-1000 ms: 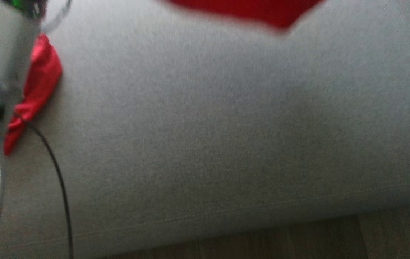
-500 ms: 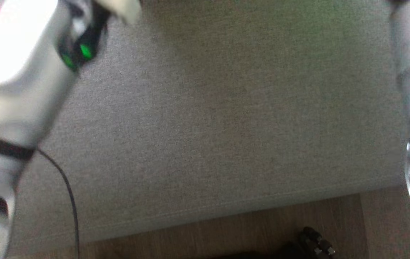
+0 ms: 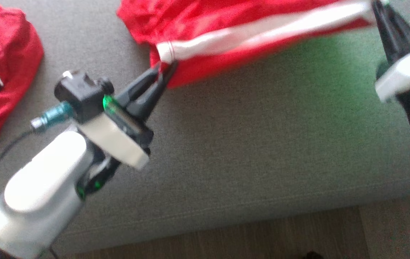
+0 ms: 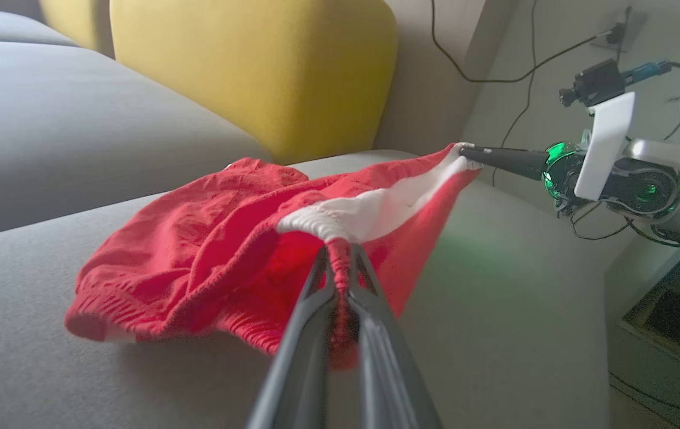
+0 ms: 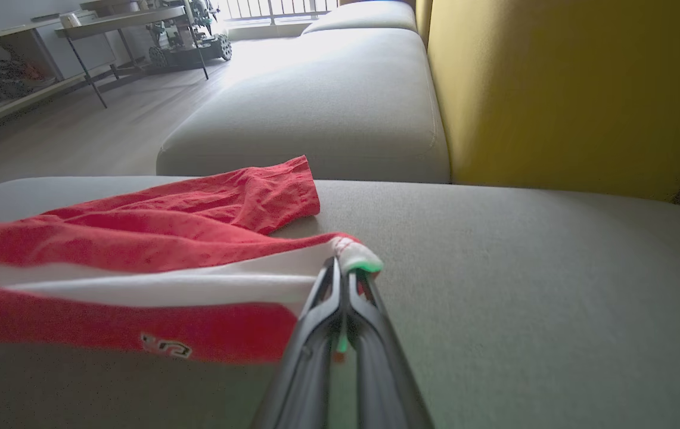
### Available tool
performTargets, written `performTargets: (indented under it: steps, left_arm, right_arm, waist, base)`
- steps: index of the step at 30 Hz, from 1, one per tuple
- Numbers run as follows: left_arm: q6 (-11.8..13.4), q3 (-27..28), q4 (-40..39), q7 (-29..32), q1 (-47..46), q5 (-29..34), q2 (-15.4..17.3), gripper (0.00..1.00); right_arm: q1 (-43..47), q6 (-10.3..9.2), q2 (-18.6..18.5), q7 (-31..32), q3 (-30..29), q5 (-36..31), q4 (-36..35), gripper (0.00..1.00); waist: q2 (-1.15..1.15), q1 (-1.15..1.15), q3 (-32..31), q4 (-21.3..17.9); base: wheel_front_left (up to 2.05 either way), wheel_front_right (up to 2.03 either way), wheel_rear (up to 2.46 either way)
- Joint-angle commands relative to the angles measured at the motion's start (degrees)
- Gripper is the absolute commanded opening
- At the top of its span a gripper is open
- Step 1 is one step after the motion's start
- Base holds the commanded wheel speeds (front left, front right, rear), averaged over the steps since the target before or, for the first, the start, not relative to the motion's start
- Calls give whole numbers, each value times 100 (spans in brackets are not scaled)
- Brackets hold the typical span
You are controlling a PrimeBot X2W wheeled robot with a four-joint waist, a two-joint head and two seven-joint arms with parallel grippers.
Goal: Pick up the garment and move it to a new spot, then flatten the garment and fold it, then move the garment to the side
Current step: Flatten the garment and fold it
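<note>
Gripping the red shorts (image 3: 197, 18) by the two ends of the white side stripe: pinching tight with the left gripper (image 3: 165, 68) on the gathered elastic, clamping shut with the right gripper (image 3: 376, 9) on the far end, stretching the stripe taut just above the grey sofa seat (image 3: 262, 144). Breaking from a second ago, then sweeping in blur over mostly bare seat with red scraps at the frame edges and pale forearms; owing much of that shift to the moving arms and cloth, not to the head camera. Judging the carry to be ending and the flattening starting, still needing a lowering and a smoothing before any fold. Catching in the head view a second red garment (image 3: 0, 64) with lettering, lying well apart at the left, and the wooden floor (image 3: 226, 233) below the seat edge. Gaining from the left wrist view the crumpled body of the shorts already resting on the seat, near the yellow backrest (image 4: 256, 71). Picking out in the right wrist view a small logo (image 5: 167, 345) under the stripe, plus a leg lying flat behind
</note>
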Motion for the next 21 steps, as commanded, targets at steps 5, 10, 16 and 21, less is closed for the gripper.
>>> performTargets:
  steps: [5,10,16,21]
  left_arm:
    - [-35,365,-637,-29,610,211,215,0]
    - [-35,301,-929,-29,1284,367,168,0]
    - [-35,71,-1184,-29,1790,304,42,0]
    - [-35,456,-1323,-29,2026,-353,-383,0]
  right_arm:
    - [1579,-1,145,547,-814,-136,-1722,0]
    - [2616,-1,522,1012,-1273,-305,-2975,0]
    - [3331,-1,719,1499,-1545,-505,-3970,0]
    - [3238,-1,736,1697,-1848,-844,-4016,0]
  waist:
    - [0,1,-429,72]
    - [0,1,-739,94]
    - [0,1,-942,246]
    - [0,1,-956,520]
  base:
    - [0,0,0]
    - [0,0,0]
    - [0,0,0]
    - [0,0,0]
